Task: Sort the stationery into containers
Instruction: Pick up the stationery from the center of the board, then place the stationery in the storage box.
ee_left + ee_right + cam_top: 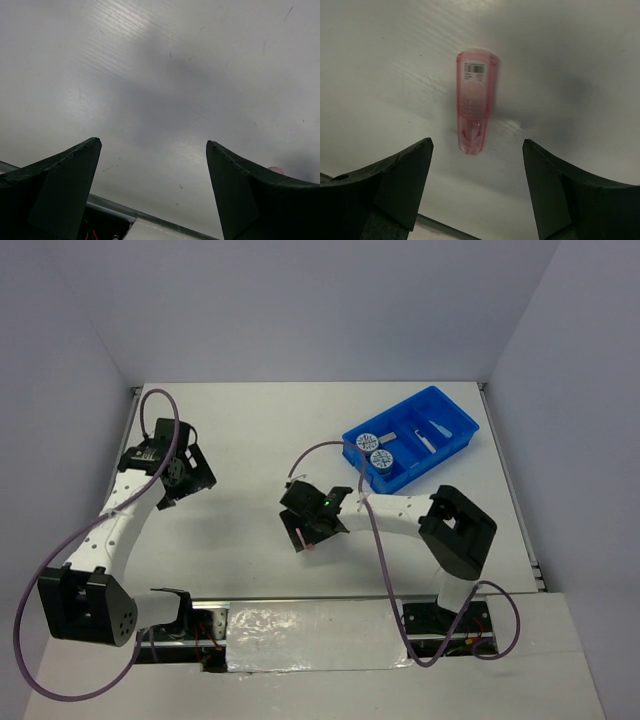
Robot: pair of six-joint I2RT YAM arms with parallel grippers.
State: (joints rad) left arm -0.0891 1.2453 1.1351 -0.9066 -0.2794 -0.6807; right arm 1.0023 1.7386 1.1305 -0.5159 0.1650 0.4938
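Pink slim piece (474, 107), translucent with a barcode label, lies flat on the white table (380, 60) between the right gripper's (477, 142) parted jaws, ungripped, in the right wrist view; left wrist view: left gripper (154, 143) spread wide, holding nothing; top view: piece well apart from the blue tray (458, 412).

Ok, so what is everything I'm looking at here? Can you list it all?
table: one, white, under everything
tray: one, blue, divided, far right of the table
round boxes: two, white faces, together at the tray's left end
pale pieces: a few, whitish, in the tray's other compartments; too small to name
pink piece: one, clear pink, flat on the table below the right gripper
arms: two, white and black, bolted at the near edge
left gripper: one, black, open over bare table
right gripper: one, black, open above the pink piece
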